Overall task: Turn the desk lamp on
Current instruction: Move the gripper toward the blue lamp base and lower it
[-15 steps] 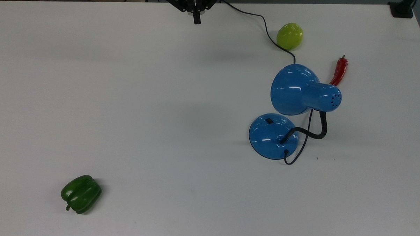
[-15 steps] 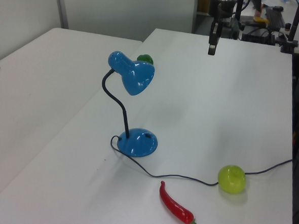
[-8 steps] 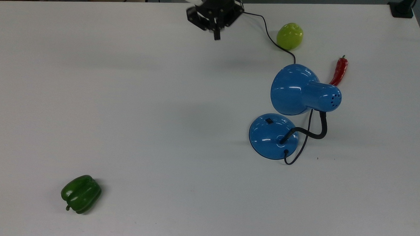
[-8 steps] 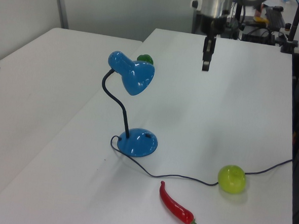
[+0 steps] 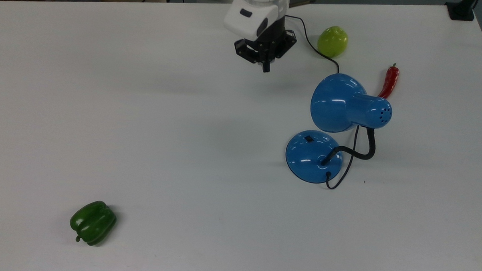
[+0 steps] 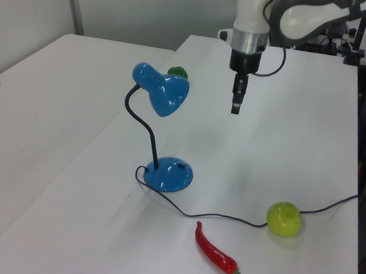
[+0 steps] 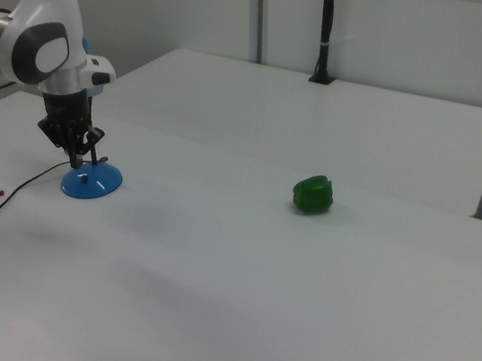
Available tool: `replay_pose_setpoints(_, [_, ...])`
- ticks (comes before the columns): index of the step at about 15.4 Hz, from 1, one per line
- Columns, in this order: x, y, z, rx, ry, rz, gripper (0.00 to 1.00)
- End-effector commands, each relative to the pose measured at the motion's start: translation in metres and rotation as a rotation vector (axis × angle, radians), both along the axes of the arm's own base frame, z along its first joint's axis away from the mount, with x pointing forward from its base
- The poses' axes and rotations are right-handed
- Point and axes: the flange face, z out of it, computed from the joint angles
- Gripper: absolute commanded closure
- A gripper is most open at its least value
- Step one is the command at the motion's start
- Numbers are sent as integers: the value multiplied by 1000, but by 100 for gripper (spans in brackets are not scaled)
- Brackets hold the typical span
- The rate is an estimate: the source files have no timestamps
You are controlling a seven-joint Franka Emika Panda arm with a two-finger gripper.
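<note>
The desk lamp stands unlit on the white table at the top view's right. Its blue bell shade [image 5: 336, 102] [image 6: 167, 92] hangs on a black gooseneck [image 5: 364, 150] over the round blue base [image 5: 312, 156] [image 6: 168, 174] [image 7: 91, 182]. A small black switch [image 5: 309, 139] [image 6: 182, 166] sits on the base. My gripper [image 5: 266, 68] [image 6: 235, 108] [image 7: 77, 161] hovers above the table, up and left of the shade in the top view, well apart from the lamp. Its fingers point down, shut and holding nothing.
The lamp's thin black cord [image 5: 308, 39] [image 6: 221, 217] runs past a green apple [image 5: 332, 41] [image 6: 283, 219]. A red chili [image 5: 389, 81] [image 6: 215, 251] lies behind the shade. A green bell pepper [image 5: 93, 222] [image 7: 313, 194] sits far off at the top view's lower left.
My gripper has come away from the table's far edge, moving down and right in the top view toward the lamp. The lamp and the produce have not moved.
</note>
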Motion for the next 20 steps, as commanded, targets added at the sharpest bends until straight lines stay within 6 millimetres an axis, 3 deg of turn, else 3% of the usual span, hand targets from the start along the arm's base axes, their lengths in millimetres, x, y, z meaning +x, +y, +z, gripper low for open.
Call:
replay_pose_setpoints(1, [7, 12, -20, 10, -42, 23, 100])
replay_pose_setpoints(8, [23, 34, -62, 40, -144, 35, 100])
replay_pose_setpoints(20, [38, 78, -107, 104, -298, 51, 100])
